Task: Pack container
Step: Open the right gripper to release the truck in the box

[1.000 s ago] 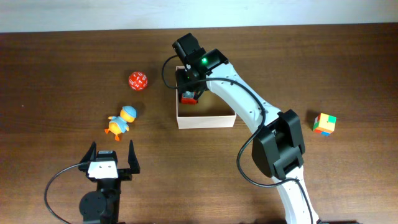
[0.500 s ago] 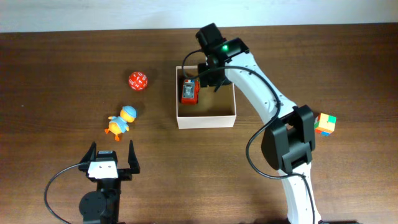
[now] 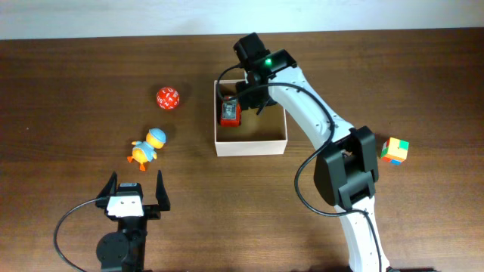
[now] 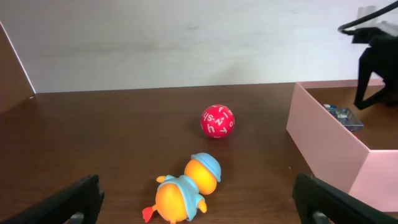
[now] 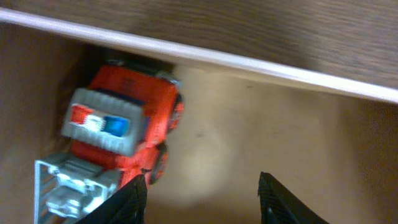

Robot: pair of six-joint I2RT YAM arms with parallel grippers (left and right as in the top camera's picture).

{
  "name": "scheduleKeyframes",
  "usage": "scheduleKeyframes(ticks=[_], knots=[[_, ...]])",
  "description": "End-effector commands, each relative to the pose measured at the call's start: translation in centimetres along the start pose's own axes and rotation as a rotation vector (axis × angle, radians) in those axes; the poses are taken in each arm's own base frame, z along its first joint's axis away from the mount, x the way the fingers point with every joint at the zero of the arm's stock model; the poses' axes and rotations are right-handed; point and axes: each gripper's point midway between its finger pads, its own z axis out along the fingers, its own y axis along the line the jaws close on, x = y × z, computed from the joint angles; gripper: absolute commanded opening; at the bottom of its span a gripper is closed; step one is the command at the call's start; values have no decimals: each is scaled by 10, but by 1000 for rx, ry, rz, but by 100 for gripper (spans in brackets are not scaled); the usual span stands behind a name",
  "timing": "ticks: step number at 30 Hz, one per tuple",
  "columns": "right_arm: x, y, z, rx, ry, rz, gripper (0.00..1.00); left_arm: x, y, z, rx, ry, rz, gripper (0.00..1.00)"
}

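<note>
Dark wood counter [image 3: 76, 91], near edge first: left gripper [image 3: 137, 181] spread wide, empty. Ahead of it, unpacked, lie the duck [image 3: 146, 146] and red ball [image 3: 168, 98]; a coloured cube [image 3: 394, 149] sits well apart. One item packed: toy truck [image 3: 230, 113] inside the container [image 3: 249, 145]. Right gripper [image 3: 248, 98] hangs over the container's far end, parted, holding nothing, truck just beside it. Judged roughly a quarter done.

White characters scattered over the red ball [image 4: 217, 121], too small and blurred for a sure reading.
</note>
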Motion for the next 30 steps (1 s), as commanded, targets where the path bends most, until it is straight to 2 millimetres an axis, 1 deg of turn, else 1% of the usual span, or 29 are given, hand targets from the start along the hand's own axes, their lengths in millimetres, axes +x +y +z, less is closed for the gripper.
scheduleKeyframes(ticks=[1,4,15,19,25,29,30], knots=[[11,22,13,-40,31,-67,52,1,1,0,-7,0,16,99],[10,27,13,-47,20,-76,52,1,2,0,-7,0,15,99],[8,29,13,-58,13,-98,52,1,1,0,-7,0,16,99],[5,21,13,-43,10,-88,53,1,1,0,-7,0,16,99],[-2,-4,13,-28,6,-62,53,1,2,0,-7,0,16,99],[-5,-15,7,-27,10,-56,55,1,2,0,-7,0,16,99],[-6,-15,5,-30,10,-65,55,1,2,0,-7,0,15,99]])
